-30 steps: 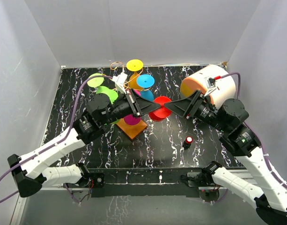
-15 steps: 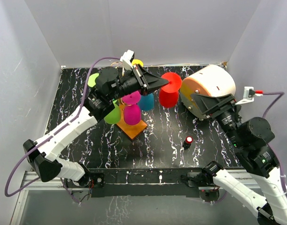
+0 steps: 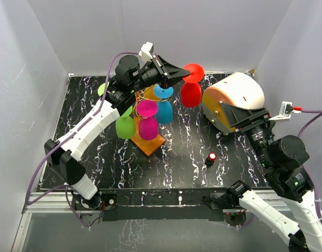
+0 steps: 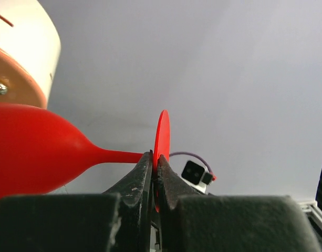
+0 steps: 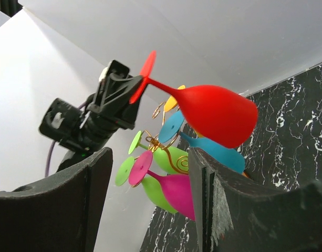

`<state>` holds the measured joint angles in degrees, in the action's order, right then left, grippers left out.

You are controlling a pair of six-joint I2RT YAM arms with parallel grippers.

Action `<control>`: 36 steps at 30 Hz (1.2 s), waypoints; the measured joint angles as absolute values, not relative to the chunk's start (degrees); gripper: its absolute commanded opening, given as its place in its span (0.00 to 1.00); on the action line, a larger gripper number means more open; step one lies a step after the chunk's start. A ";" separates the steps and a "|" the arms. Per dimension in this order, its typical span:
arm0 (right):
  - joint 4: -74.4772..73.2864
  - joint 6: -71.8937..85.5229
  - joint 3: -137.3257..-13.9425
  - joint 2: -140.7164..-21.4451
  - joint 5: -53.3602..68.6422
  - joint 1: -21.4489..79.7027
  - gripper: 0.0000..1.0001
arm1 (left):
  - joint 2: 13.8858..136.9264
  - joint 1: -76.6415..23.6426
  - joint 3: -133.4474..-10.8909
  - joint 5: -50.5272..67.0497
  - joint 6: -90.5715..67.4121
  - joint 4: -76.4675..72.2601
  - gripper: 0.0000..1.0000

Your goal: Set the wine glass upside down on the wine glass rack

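Observation:
My left gripper (image 3: 182, 77) is shut on the flat foot of a red wine glass (image 3: 190, 93) and holds it high above the table, bowl hanging down, to the right of the rack. In the left wrist view the jaws (image 4: 155, 157) pinch the red foot edge-on, and the bowl (image 4: 34, 149) sticks out to the left. The gold wire rack (image 3: 144, 95) on its orange-brown base (image 3: 151, 145) carries green, magenta, blue and yellow glasses upside down. My right gripper (image 3: 229, 111) is open and empty, well right of the glass. Its view shows the red glass (image 5: 213, 113) and the rack's scroll (image 5: 182, 163).
A large white drum with an orange face (image 3: 234, 98) lies at the back right, close to the red glass. A small black object with a red top (image 3: 210, 157) stands on the black marbled table (image 3: 97, 168). White walls close in the back and sides.
The right gripper has left the red glass and pulled back to the right. The left arm has lifted the glass up and toward the back right, above the rack's height.

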<state>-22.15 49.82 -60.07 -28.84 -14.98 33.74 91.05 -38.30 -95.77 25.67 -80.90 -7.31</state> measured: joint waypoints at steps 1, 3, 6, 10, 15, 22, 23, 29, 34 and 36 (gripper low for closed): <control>-22.11 49.80 -60.05 -28.88 -15.00 33.74 0.57 | 92.18 -37.63 -96.16 26.15 -81.32 -7.25 0.00; -22.04 49.80 -60.05 -28.86 -14.98 33.74 0.56 | 94.35 -36.10 -97.49 26.96 -82.24 -7.18 0.00; -21.85 49.78 -59.90 -28.86 -14.83 33.74 0.55 | 97.56 -33.34 -101.67 27.92 -83.00 -6.48 0.00; -19.81 49.78 -58.19 -28.73 -13.93 33.74 0.55 | 101.60 -30.13 -109.45 28.58 -83.11 -5.43 0.00; -18.79 49.78 -57.21 -28.91 -12.80 33.74 0.56 | 101.95 -25.78 -110.67 29.93 -83.81 -5.48 0.00; -17.37 49.78 -57.21 -29.50 -11.18 33.74 0.56 | 101.95 -15.97 -110.10 30.76 -84.64 -5.15 0.00; -17.32 49.78 -57.21 -29.61 -11.05 33.74 0.56 | 101.95 -14.48 -110.10 30.98 -84.79 -5.08 0.00; -16.43 48.82 -57.21 -30.20 -10.72 33.74 0.56 | 101.95 -7.86 -109.95 32.77 -86.43 -5.76 0.00; -16.21 48.03 -57.21 -30.37 -10.70 33.74 0.56 | 101.60 -4.62 -107.07 34.41 -87.55 -7.73 0.00; -16.23 47.97 -57.21 -30.37 -10.72 33.74 0.56 | 101.34 -3.16 -105.16 34.94 -87.55 -7.88 0.00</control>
